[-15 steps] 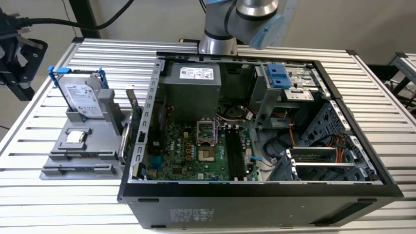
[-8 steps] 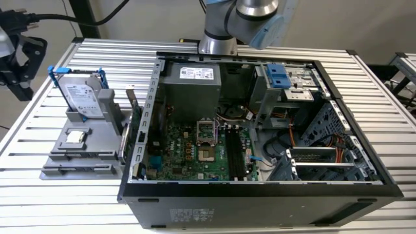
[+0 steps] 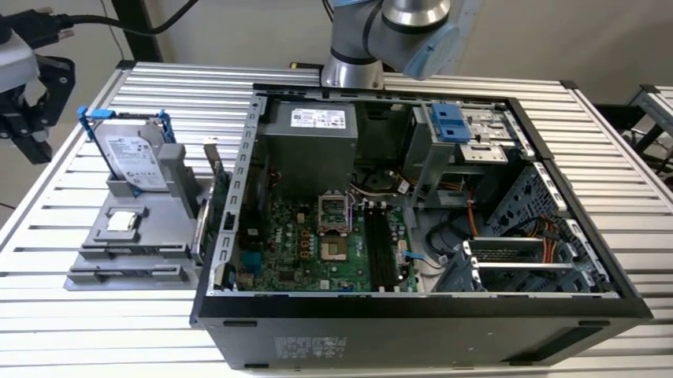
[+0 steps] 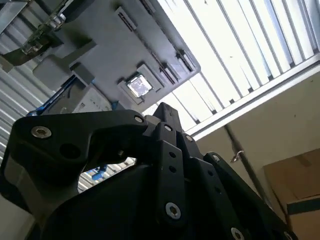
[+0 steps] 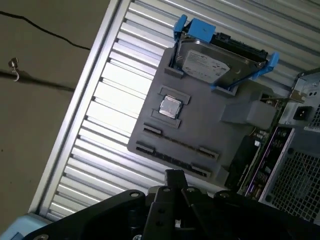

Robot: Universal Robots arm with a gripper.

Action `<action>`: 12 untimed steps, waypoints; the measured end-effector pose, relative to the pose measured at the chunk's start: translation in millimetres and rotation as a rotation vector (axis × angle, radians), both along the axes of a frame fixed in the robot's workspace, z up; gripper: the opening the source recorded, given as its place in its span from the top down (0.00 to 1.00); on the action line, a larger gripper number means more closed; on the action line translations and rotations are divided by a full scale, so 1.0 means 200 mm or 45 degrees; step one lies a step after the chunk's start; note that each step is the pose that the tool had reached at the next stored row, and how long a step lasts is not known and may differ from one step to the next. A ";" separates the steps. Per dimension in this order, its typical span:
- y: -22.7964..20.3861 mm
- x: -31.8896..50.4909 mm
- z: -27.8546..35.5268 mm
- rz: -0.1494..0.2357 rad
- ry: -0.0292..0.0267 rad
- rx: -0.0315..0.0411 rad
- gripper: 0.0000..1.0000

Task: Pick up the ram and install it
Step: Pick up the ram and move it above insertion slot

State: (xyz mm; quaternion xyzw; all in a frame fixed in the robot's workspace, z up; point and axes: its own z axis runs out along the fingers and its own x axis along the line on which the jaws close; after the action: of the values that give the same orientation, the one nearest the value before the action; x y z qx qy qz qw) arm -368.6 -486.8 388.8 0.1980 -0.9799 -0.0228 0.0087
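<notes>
The pickup looks not yet begun. The pincer [image 5: 175, 176] hangs in the air at the upper left of the exterior view, well apart from everything on the bench [image 3: 105, 331]. In both wrist views its two tips look pressed together with nothing between them.

It faces the grey holder [image 5: 210, 125], which sits on the exterior view's left, just beside the open computer case [image 3: 421, 331]. A hard drive [image 5: 210, 65] in a blue frame stands at one end of the holder, and a small square chip [image 5: 170, 106] lies near its middle.

What I take to be the ram [image 5: 177, 151] stands on edge in the long groove at the end away from the drive. Only its thin dark top edge faces up, so I cannot make out the chips on its face. Its long axis follows that end of the holder, which in the exterior view runs across the picture from left to right.

The memory slots [image 3: 381, 248] on the board [image 3: 305, 244] inside the case run roughly up and down that picture. So the stick lies about crosswise to where it belongs. As far as I can judge, the slots are unfilled.

Taking the stick would, I think, call for the pincer to open. It would then have to come down squarely over that narrow edge, tips on the flat faces. Seating it would need about a quarter turn.
</notes>
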 end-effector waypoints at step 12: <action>0.000 0.000 0.000 0.233 -0.0047 -0.0005 1.00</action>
State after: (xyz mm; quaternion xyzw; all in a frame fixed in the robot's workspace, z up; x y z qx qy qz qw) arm -368.5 -486.7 388.8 0.2869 -0.9577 -0.0214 0.0090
